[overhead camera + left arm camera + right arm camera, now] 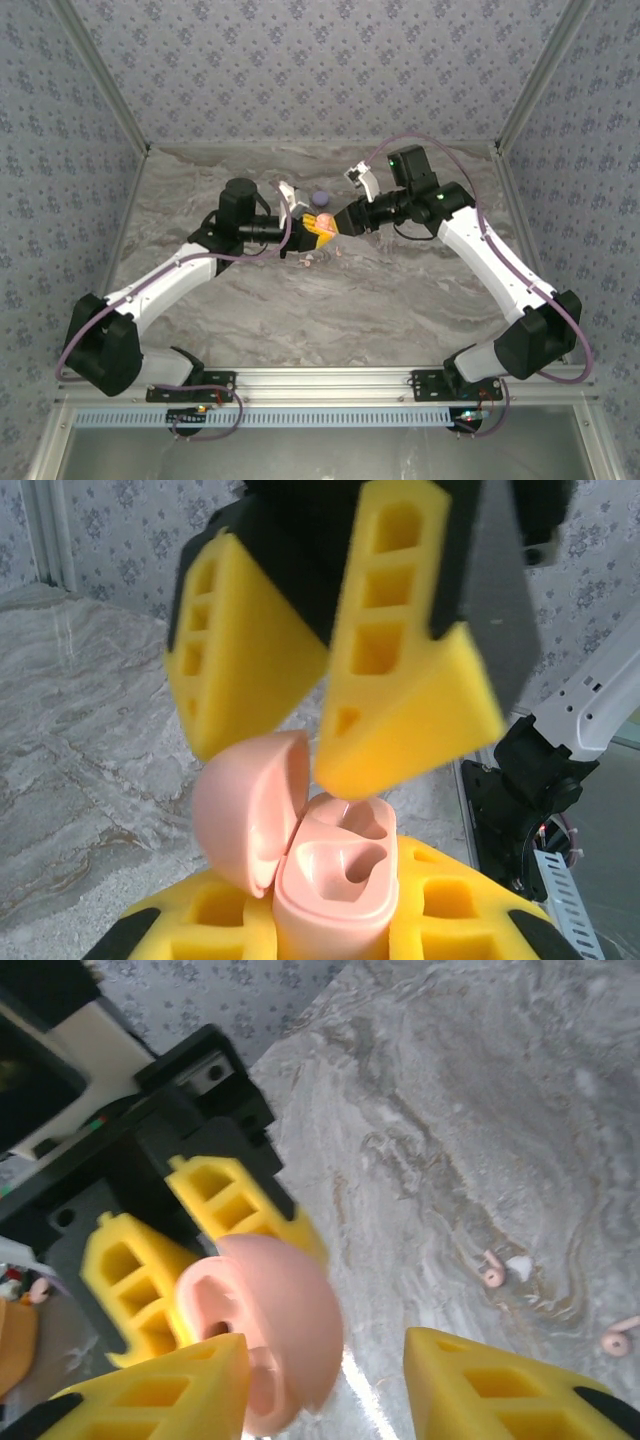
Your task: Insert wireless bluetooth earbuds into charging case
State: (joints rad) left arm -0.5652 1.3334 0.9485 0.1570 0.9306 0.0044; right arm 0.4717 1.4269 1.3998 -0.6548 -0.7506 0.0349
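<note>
- Top view: the left gripper [316, 229] is clenched on the pink charging case [323, 222]. The right gripper [338, 226] meets it from the case's right.
- Left wrist view: the case [335, 885] stands with its lid [245, 815] open. The right gripper's jaws are released and empty, just above the case. Going lower could knock the lid shut or twist the case out of the grip.
- Right wrist view: two earbuds [492, 1275] lie on the table [450, 1110], well apart from the case. Being tiny and rounded, they could roll or slip when pinched.
</note>
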